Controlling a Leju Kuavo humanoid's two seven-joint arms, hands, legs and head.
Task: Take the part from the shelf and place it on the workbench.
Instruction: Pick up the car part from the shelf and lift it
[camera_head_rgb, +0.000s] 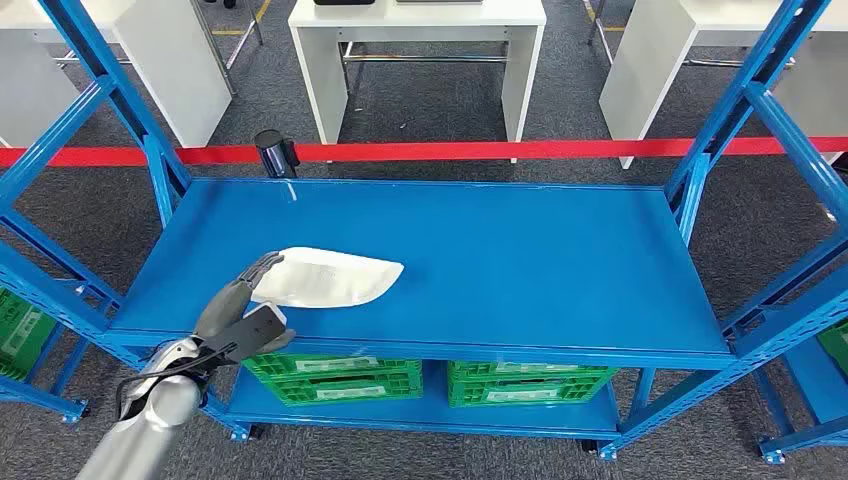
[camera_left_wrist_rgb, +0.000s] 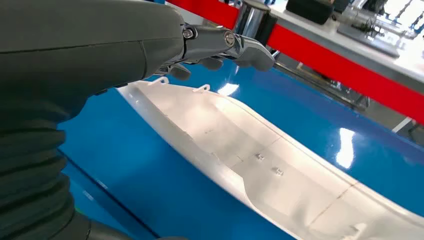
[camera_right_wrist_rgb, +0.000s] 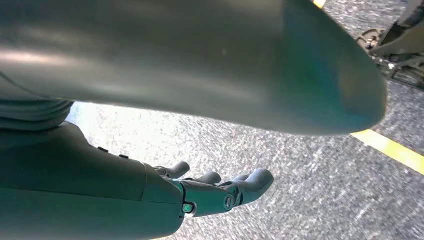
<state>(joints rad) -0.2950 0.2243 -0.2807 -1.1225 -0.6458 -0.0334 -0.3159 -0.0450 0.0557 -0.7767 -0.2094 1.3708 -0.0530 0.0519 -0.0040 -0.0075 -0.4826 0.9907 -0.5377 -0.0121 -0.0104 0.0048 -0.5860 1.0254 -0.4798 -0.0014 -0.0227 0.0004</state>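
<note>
Silver cylindrical forearm seen on left arm (camera_head_rgb: 140, 425), black cable looped at wrist. Left hand (camera_head_rgb: 238, 305): grey metallic fingers, small screws at knuckles, grey ribbed cover. Right hand (camera_right_wrist_rgb: 200, 192): grey, same build.

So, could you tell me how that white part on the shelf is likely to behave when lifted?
The white part looks like a thin moulded shell, so probably light and fairly stiff. It is long and tapered, so gripped at one end it may tilt. The glossy blue shelf could let it slide.

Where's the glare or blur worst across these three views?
Left wrist view: bright ceiling-light glare spots on the blue shelf; white part sharp, the left hand close and soft. Right wrist view: floor blown out behind the right hand, its blurred dark grey thumb across the top. Head view: evenly lit, sharp.
</note>
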